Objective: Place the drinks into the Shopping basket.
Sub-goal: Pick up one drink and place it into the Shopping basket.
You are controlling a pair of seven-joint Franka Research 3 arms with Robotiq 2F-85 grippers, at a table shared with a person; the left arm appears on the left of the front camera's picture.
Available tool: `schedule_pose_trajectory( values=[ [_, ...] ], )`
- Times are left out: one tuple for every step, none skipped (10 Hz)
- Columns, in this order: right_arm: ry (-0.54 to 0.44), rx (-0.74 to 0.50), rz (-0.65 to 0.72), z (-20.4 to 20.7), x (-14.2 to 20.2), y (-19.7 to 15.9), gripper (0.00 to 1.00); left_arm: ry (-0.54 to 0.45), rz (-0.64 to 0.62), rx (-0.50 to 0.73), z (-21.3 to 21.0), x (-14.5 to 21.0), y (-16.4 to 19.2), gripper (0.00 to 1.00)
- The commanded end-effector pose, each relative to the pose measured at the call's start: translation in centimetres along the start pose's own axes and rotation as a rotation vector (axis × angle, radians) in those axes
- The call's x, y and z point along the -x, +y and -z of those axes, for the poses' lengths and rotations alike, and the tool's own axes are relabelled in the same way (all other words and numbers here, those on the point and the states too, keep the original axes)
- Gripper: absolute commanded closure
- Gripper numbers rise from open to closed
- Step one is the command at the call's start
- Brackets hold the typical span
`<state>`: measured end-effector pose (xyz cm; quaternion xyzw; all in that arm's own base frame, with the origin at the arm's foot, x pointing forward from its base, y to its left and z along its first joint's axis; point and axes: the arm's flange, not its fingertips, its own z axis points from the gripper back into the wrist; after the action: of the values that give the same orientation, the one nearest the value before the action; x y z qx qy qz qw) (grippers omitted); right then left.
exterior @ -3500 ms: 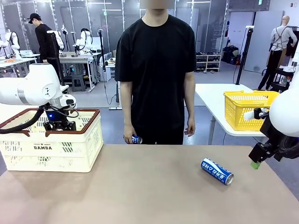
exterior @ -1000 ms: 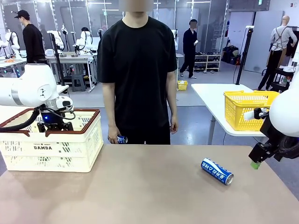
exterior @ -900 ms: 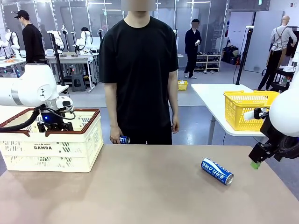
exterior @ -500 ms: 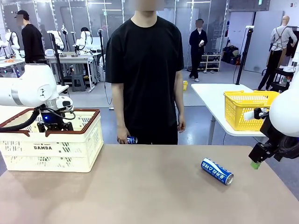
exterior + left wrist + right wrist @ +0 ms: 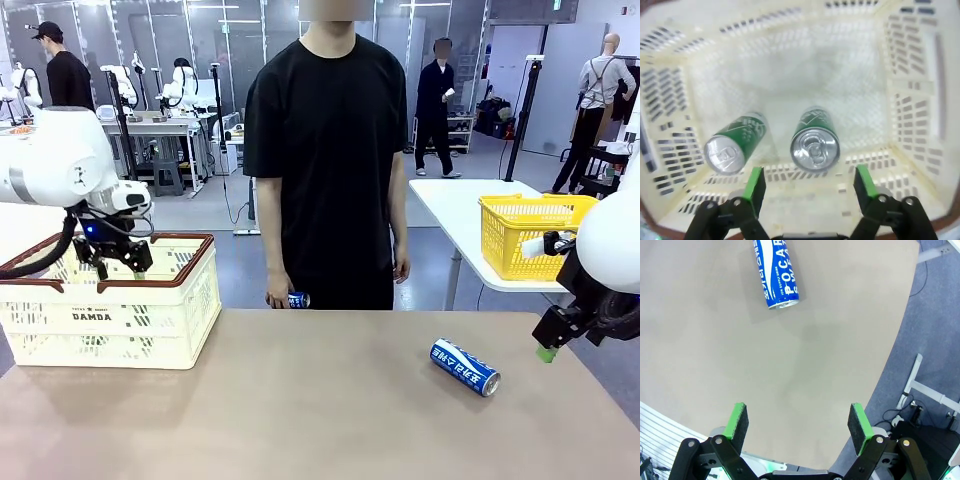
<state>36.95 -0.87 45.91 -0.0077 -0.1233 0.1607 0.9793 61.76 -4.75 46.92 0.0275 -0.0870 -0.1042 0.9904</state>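
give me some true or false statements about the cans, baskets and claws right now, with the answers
1. Two green cans are inside the cream basket. True.
2. The blue can stands upright on the table. False: it lies on its side.
3. The left claw grips a green can. False: it is open and empty, above the cream basket.
4. The right claw is open with nothing in it. True.
5. The person's hand holds a second blue can. True.
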Motion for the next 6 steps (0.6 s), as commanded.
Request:
schedule_pose_trajectory(
  values=[
    [0.002,-0.002,-0.014,-0.1,0.1,-0.2,0.0,-0.025,0.064,-0.042,-2.7,1.9,-0.4,0.1],
    [0.002,-0.002,-0.014,-0.1,0.1,-0.2,0.0,-0.032,0.081,-0.063,-4.4,2.8,-0.5,0.1],
    [0.002,-0.002,-0.014,-0.1,0.1,-0.2,0.0,-0.037,0.09,-0.082,-5.4,3.3,-0.7,0.1],
    [0.002,-0.002,-0.014,-0.1,0.1,-0.2,0.0,-0.039,0.135,-0.094,-6.5,4.1,-1.0,0.1],
    [0.002,-0.002,-0.014,-0.1,0.1,-0.2,0.0,-0.047,0.174,-0.108,-7.4,5.0,-1.5,0.1],
    [0.002,-0.002,-0.014,-0.1,0.1,-0.2,0.0,-0.072,0.25,-0.098,-8.3,6.2,-2.2,0.1]
  ],
)
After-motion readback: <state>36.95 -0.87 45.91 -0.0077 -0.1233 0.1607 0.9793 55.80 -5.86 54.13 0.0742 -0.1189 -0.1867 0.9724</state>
